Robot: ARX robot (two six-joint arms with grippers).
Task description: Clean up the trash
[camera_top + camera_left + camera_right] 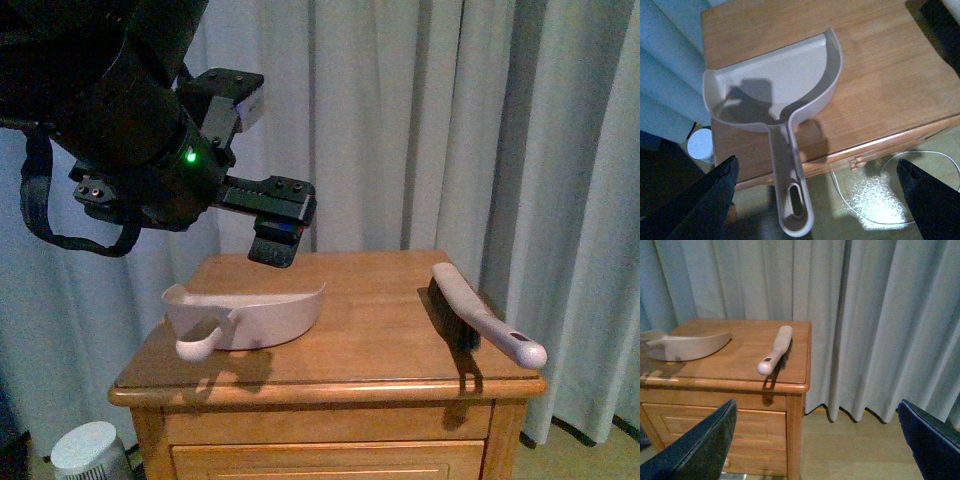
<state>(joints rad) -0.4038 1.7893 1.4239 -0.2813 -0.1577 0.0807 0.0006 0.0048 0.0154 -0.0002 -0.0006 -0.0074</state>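
No crumpled white wad of trash shows in any view. The beige dustpan (255, 315) lies on the wooden cabinet (370, 345), handle sticking over the front edge; its pan looks empty in the left wrist view (775, 85). It also shows in the right wrist view (690, 345). My left gripper (278, 240) hangs open and empty above the dustpan; in its own view (816, 165) the jaws stand wide apart over the handle. My right gripper (817, 407) is open and empty, off to the cabinet's right and in front of it, above the floor.
A beige hand brush (480, 315) lies on the cabinet's right side, also in the right wrist view (775, 347). Grey curtains (450, 120) hang behind. A white round object (90, 450) stands on the floor at left. A shiny patch ringed by a thin cable (870, 192) lies on the floor.
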